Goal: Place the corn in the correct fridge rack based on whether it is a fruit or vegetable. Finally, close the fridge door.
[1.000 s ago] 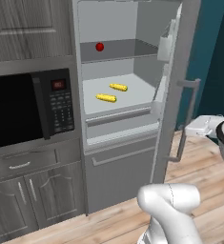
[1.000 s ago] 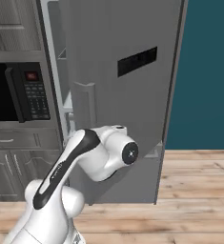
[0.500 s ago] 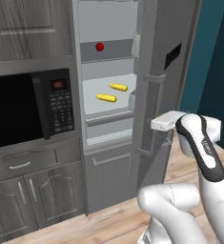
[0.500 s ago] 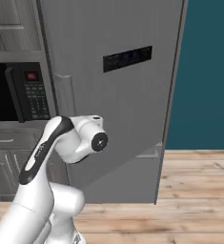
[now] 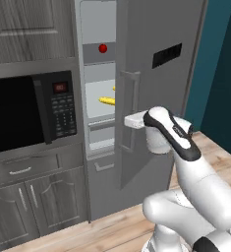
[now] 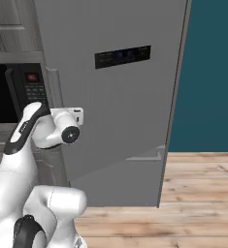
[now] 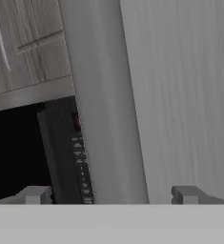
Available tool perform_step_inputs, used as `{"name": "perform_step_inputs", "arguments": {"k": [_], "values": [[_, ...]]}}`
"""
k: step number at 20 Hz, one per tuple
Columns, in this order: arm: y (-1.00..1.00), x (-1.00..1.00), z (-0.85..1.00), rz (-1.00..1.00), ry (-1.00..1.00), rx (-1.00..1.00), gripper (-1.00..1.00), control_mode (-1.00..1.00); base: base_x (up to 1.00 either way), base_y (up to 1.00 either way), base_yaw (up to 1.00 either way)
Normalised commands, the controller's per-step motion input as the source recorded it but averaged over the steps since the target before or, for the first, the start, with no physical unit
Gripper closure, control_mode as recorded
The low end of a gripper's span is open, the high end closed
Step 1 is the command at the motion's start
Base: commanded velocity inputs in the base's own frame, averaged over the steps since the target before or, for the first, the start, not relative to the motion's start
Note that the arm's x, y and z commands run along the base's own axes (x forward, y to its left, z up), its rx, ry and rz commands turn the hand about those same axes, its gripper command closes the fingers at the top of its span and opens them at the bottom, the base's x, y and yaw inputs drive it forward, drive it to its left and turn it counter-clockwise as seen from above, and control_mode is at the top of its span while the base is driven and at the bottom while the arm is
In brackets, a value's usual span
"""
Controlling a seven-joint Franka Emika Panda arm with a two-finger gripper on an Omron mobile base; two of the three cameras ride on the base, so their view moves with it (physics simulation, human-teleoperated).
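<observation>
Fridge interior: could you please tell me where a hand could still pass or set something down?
Only a narrow slot shows between the nearly shut fridge door and the microwave side. Inside, the fridge rack is bare left of the corn; the shelf above, around the red ball. The open gripper crowds the door's front.

The fridge door looks like matt brushed metal (grey); the floor is pale wood planks.

From my left base view, the fridge door hides most of the corn and the fridge rack.
</observation>
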Motion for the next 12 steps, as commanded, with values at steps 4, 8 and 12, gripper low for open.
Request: {"name": "perform_step_inputs", "arguments": {"k": [4,8,12], "values": [[0.01,0.68,0.5,0.0,0.0,0.0,-1.0,-1.0,0.0,0.0,0.0],[0.01,0.66,0.3,-0.01,0.03,0.0,-1.0,-1.0,0.0,0.0,0.0],[0.1,0.52,0.09,-0.09,0.0,0.0,-1.0,-1.0,0.0,0.0,0.0]]}}
